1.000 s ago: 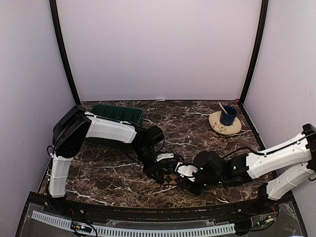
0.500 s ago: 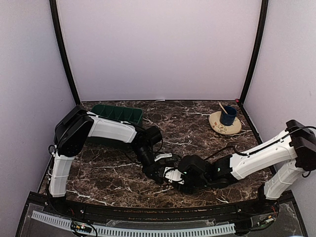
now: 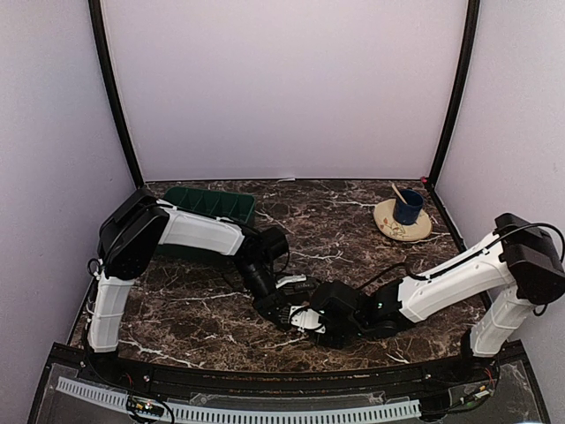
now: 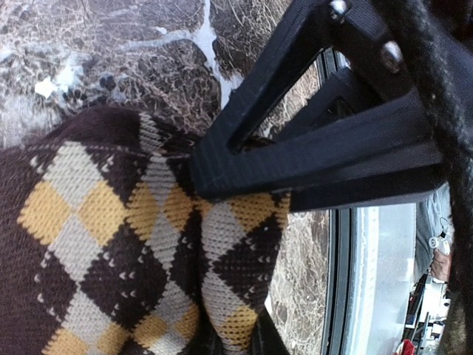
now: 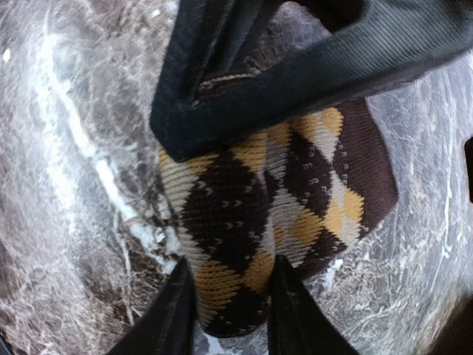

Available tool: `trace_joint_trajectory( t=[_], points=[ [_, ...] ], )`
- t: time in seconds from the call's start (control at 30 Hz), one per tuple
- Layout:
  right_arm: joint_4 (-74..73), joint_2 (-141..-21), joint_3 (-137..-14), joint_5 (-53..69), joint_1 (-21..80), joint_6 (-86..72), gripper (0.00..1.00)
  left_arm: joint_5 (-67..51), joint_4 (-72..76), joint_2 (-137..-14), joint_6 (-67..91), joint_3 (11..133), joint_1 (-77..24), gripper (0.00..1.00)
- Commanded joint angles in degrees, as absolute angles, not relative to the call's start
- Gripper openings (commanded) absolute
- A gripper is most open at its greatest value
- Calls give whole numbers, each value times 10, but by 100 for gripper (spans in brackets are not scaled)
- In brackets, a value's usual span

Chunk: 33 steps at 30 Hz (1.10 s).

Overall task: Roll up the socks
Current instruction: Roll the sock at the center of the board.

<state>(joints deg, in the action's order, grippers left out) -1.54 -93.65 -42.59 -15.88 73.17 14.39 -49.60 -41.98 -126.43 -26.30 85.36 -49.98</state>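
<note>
The brown-and-black diamond-checkered sock (image 4: 111, 244) lies bunched on the marble table near its front edge. It also shows in the right wrist view (image 5: 251, 214). My left gripper (image 3: 287, 307) is shut on a fold of it (image 4: 233, 336). My right gripper (image 3: 311, 318) meets it from the right, and its fingertips (image 5: 177, 310) are around the sock's end, with the gripper (image 5: 229, 296) still closing on it. The two grippers nearly touch. In the top view they cover the sock. The plain tan sock does not clearly show.
A green tray (image 3: 212, 203) stands at the back left. A tan plate (image 3: 393, 230) with a blue cup (image 3: 408, 208) and a stick in it is at the back right. The table's black front rail (image 4: 340, 281) runs close to the grippers.
My right arm has reached further left, bringing its gripper up against the left gripper and over the checkered sock. The left gripper has shifted only slightly.
</note>
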Motion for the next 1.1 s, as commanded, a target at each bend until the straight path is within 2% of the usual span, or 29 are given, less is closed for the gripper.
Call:
trace_joint_trajectory(
  t=[0.0,0.2,0.3,0.4,0.8,0.97,1.07],
  points=[
    [-1,-944,-436,-137,719,147,25,-462,-459,-1287,-265,845,-497,0],
    [-9,-946,-438,-112,714,145,9,-461,-457,-1290,-256,846,-496,0],
    [-8,-941,-433,-99,713,139,4,-457,-455,-1291,-244,847,-493,0],
    [-10,-933,-431,-80,709,135,1,-453,-452,-1291,-231,847,-483,7],
    [-15,-949,-444,-25,685,98,0,-451,-386,-1219,-196,781,-455,12],
    [-12,-951,-442,-10,678,88,0,-457,-365,-1187,-190,746,-454,19],
    [-8,-952,-442,-1,673,84,0,-455,-357,-1172,-189,733,-453,28]
  ],
)
